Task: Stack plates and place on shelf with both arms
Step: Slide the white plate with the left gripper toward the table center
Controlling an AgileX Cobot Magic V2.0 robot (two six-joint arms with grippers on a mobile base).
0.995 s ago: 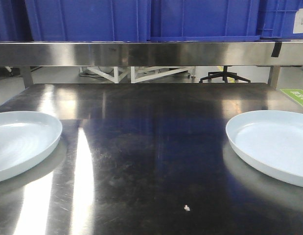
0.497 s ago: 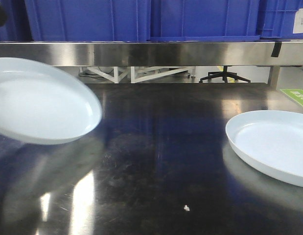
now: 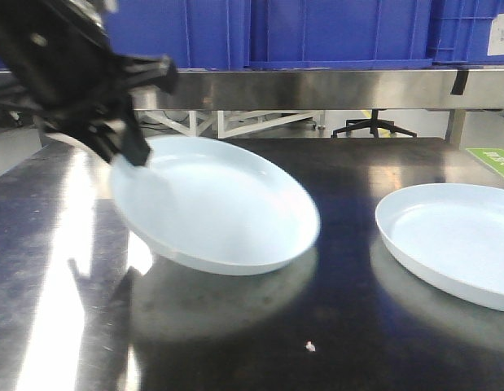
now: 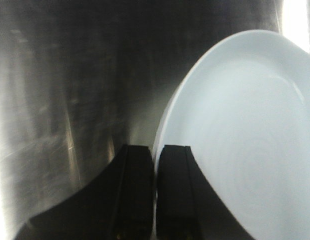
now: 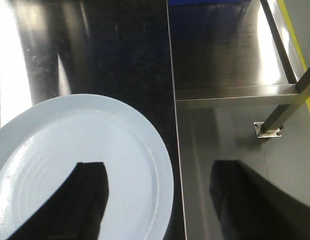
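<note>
While L pincer (image 4: 156,156) nips its rim, tilted plate (image 3: 227,204) juts out rightward.

Workshop or lab bench
A steel tabletop (image 3: 398,350) stood under a steel shelf (image 3: 317,88) of blue plastic crates (image 3: 341,32); an office chair base (image 3: 374,128) showed behind

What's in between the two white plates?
Just bare, shiny table. Nothing sits between the held plate and the resting plate. The front view shows that gap best.
</note>
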